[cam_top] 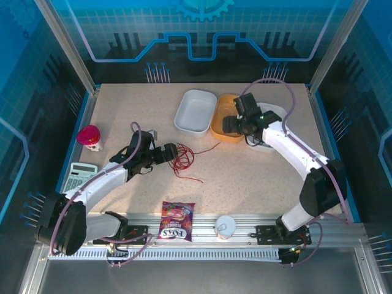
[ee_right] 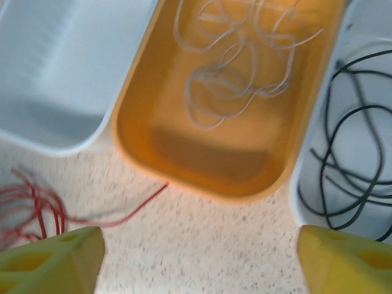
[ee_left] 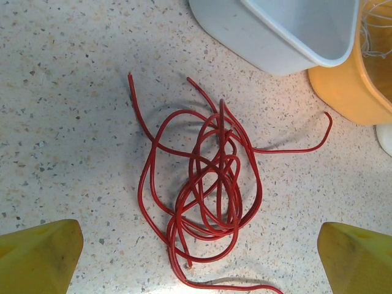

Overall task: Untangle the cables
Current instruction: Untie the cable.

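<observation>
The left pincer, wide open and empty, hangs over the red cable tangled mid-way across the counter; the right pincer, likewise open and empty, hangs over the whitish cable in the orange tub.

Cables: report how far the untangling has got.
Done: the whitish cable lies in the orange tray, the black cable in the white tray beside it. In hand: nothing; the left claw hangs open over the red cable, the right claw open by the orange tray. Left: the red cable, knotted on the table, grey tray empty.
</observation>
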